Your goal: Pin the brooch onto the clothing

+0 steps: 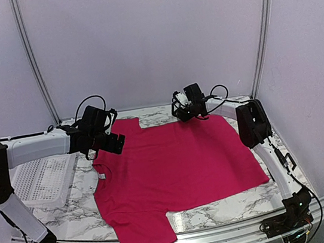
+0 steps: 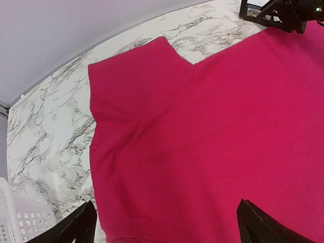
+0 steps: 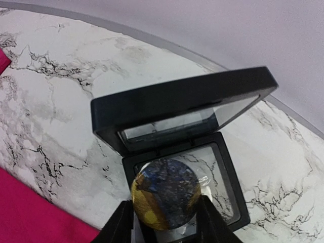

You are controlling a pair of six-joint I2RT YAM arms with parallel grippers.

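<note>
We find the right claw (image 3: 164, 210) pinching the round blue-and-yellow brooch (image 3: 166, 192) by its edges, over the open black display box (image 3: 182, 98), whose clear lid stands raised beyond the fingers. The magenta T-shirt (image 1: 180, 167) lies flat on the marble table (image 3: 61, 101), its edge just below and left of this claw. The left claw (image 2: 166, 206) hovers above the shirt's sleeve and shoulder, fingers spread wide, gripping nothing. We judge the pick-up to be the step in hand. Next, the brooch must cross to the fabric and meet it pin-side first. We cannot see the pin itself.
</note>
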